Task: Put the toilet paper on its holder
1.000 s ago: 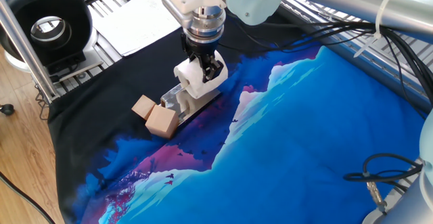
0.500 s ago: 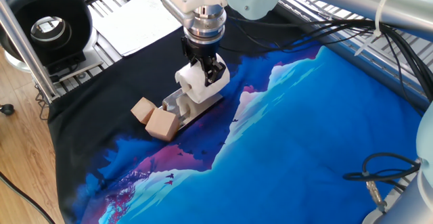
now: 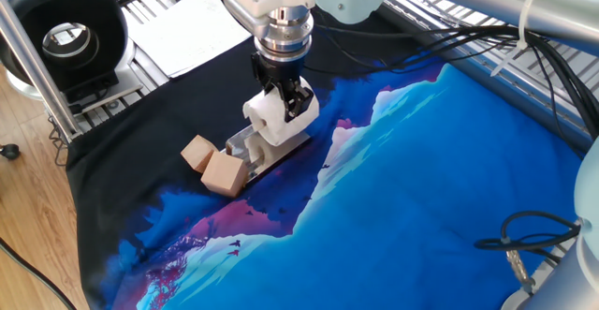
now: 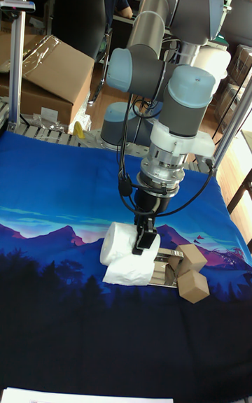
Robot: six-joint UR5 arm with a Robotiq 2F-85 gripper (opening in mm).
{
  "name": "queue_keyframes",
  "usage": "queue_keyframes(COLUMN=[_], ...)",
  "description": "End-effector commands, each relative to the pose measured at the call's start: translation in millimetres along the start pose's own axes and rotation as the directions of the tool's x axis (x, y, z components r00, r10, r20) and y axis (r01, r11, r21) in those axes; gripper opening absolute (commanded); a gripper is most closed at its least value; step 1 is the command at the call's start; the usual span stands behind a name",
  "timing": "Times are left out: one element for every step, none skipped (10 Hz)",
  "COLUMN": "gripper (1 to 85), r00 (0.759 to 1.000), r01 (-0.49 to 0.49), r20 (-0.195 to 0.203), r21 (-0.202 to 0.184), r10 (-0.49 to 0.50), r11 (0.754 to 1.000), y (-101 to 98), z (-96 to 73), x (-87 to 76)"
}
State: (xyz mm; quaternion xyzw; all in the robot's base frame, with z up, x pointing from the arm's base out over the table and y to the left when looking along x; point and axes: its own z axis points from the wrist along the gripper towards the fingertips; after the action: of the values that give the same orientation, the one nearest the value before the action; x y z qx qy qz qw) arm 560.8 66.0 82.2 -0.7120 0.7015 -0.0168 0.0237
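My gripper [image 3: 286,98] points down and is shut on the toilet paper [image 3: 270,119], a small white roll held by its side. The roll hangs right over the far end of the holder [image 3: 255,148], a shiny silver plate on the dark cloth. I cannot tell whether the roll touches the plate. Two tan wooden cubes [image 3: 213,162] stand at the plate's near-left end. In the tall fixed view the gripper [image 4: 145,241] grips the toilet paper [image 4: 117,242].
A black round spool [image 3: 62,35] stands at the back left behind a metal post [image 3: 26,57]. White printed sheets [image 3: 192,24] lie behind the gripper. Black cables [image 3: 487,43] run along the right side. A cardboard box [image 4: 49,67] sits beyond the table.
The gripper has carried the roll slightly toward the near side. The cubes and the plate have shifted slightly toward the near side.
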Motion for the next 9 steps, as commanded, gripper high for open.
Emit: queue_keyframes(gripper=[49.3, 50.7, 50.7, 50.7, 51.0, 51.0, 51.3, 51.7, 51.7], r00=[0.999, 0.999, 0.999, 0.999, 0.999, 0.999, 0.999, 0.999, 0.999], r01=[-0.031, -0.034, -0.043, -0.042, -0.037, -0.031, -0.031, -0.03, -0.025], r20=[0.017, 0.025, 0.031, 0.022, 0.021, 0.016, 0.016, 0.019, 0.02], r21=[0.008, 0.01, 0.013, 0.016, 0.017, 0.017, 0.017, 0.02, 0.025], r10=[0.031, 0.034, 0.042, 0.042, 0.037, 0.031, 0.031, 0.029, 0.025], r11=[0.999, 0.999, 0.999, 0.999, 0.999, 0.999, 0.999, 0.999, 0.999], y=[0.0, -0.8, -1.2, -1.7, -1.9, -1.3, 0.0, 2.7, 6.2], z=[0.5, 0.5, -0.3, -1.3, -2.3, -3.1, -3.2, -1.2, 1.5], x=[-7.0, -10.6, -15.4, -17.5, -20.1, -22.2, -24.9, -28.4, -32.1])
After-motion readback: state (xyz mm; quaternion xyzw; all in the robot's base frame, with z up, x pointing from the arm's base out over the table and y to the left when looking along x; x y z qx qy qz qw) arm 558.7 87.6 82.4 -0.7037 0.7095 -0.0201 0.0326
